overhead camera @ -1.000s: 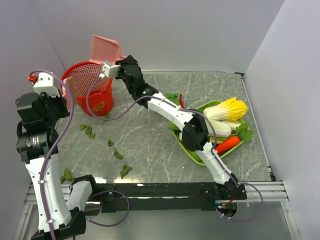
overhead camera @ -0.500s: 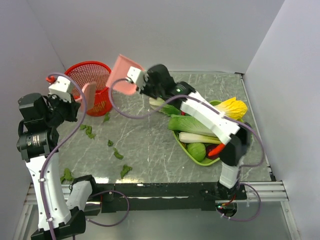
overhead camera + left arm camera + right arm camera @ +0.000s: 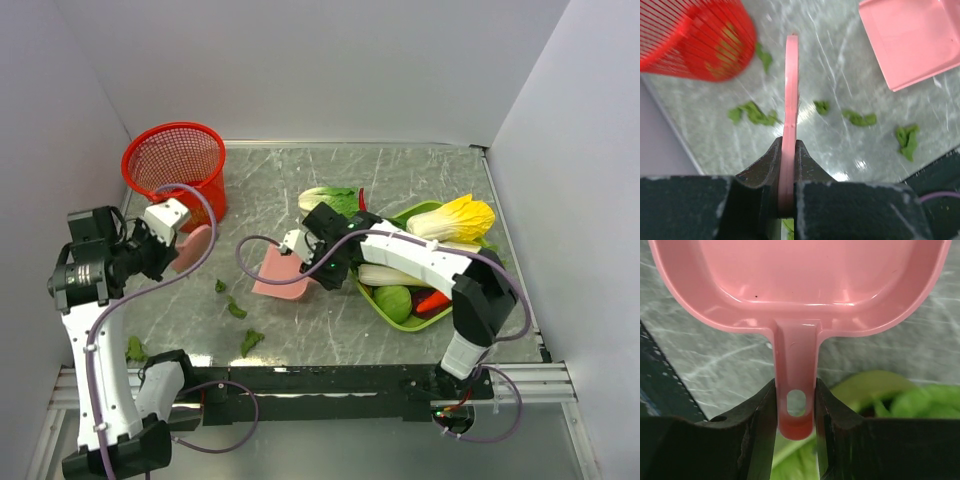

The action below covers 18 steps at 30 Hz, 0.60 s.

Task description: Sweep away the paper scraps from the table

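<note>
Several dark green paper scraps [image 3: 236, 309] lie on the left front of the grey-green table [image 3: 420, 170]; the left wrist view shows them too [image 3: 858, 118]. My right gripper [image 3: 318, 258] is shut on the handle of the pink dustpan [image 3: 280, 276], which is moving low above the table's middle with its mouth to the left. In the right wrist view the gripper [image 3: 796, 390] clamps the dustpan's [image 3: 805, 280] handle. My left gripper [image 3: 172, 238] is shut on a flat pink sweeper [image 3: 193, 248], seen edge-on [image 3: 790, 95] above the scraps in the left wrist view, held by that gripper [image 3: 788, 146].
A red mesh basket [image 3: 175, 158] stands at the back left, also in the left wrist view [image 3: 695, 40]. A lime green tray [image 3: 377, 306] with toy vegetables sits at the right. A pale cabbage [image 3: 328, 198] lies behind the right gripper. One scrap [image 3: 133, 350] lies near the table's front left edge.
My right arm swung the dustpan from over the red basket down to above the table's middle. My left gripper moved forward and right with the pink sweeper.
</note>
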### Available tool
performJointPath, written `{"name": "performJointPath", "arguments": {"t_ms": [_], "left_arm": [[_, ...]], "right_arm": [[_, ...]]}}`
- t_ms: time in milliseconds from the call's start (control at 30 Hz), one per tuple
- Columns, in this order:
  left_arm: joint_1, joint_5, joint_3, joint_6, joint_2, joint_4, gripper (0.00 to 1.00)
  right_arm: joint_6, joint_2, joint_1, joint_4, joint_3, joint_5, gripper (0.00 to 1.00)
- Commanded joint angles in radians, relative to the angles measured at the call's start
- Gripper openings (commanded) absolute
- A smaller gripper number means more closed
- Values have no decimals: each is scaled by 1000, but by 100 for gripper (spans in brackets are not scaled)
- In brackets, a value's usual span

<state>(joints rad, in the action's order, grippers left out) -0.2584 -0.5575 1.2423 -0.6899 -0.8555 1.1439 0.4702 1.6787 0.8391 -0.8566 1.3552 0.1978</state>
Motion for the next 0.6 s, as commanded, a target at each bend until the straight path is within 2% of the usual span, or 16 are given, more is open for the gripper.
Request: {"name": "performJointPath", "arguments": {"t_ms": [0, 133, 267, 300, 367, 400, 500, 567], "left_arm": [[-4, -10, -63, -69, -5, 5, 1], [-2, -2, -130, -85, 10, 20, 1], [-4, 53, -178, -129, 42, 34, 1], [-4, 65, -181, -141, 49, 40, 1], [-2, 82, -185, -177, 56, 76, 1], [-4, 79, -191, -189, 58, 92, 1], [-2, 59, -219, -218, 56, 146, 1], [-4, 50, -234, -215, 58, 149, 1]], "right_arm": [[-129, 61, 8, 10, 25, 48, 2], [-238, 137, 9, 45, 13, 40, 6], [-254, 200, 11, 34, 27, 28, 11], [-251, 213, 9, 24, 35, 31, 18], [-243, 231, 9, 5, 51, 35, 26], [-242, 230, 9, 10, 48, 35, 41], [-235, 197, 9, 40, 19, 26, 59], [-237, 181, 9, 80, -22, 34, 63]]}}
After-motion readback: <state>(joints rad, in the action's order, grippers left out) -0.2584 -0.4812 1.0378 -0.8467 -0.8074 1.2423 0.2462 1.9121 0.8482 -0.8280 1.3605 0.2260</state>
